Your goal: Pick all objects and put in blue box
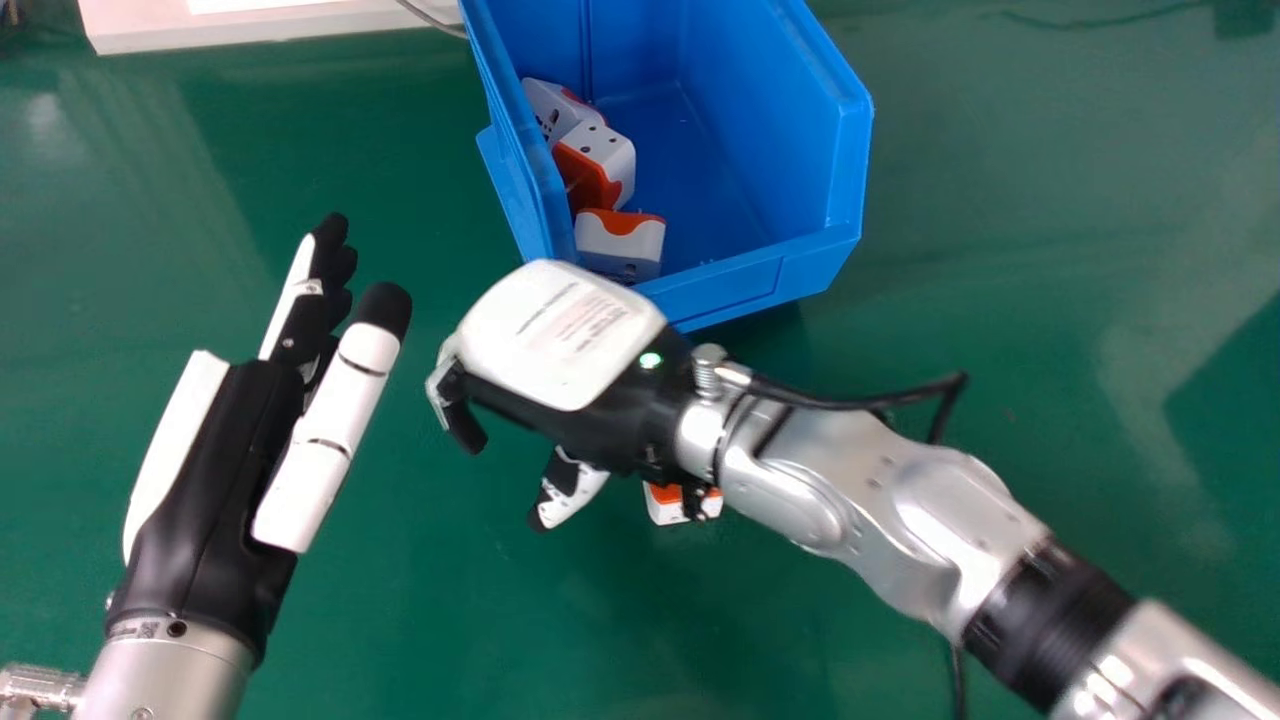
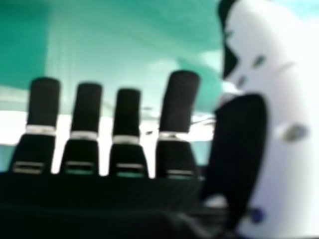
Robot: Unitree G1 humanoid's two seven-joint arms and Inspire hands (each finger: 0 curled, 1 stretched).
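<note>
On the green table (image 1: 1050,330), a white-and-orange item (image 1: 668,510) sits partly hidden under the right arm's wrist (image 1: 700,435), on the robot's near side of the blue box (image 1: 735,288). Right hand (image 1: 560,340) is palm-down over the table, between item and left hand (image 1: 215,470). Its fingers (image 1: 460,415) are slightly bent, thumb (image 1: 572,490) well apart from them, nothing held; the right hand view agrees, gaps between fingers. Key relation: item lies to the right of the fingers and a bit closer to the robot, just past the thumb, so not in the grasp gap. Long axis: can't tell, too much covered. Right arm is clearly nearer. Left hand idle at view left, fingers straight. Three similar items (image 1: 610,150) already in the box, along its left wall. Likely step: lining up a pick; hand probably needs to shift right and back, then lower. Risk: thumb knocks the item.
</note>
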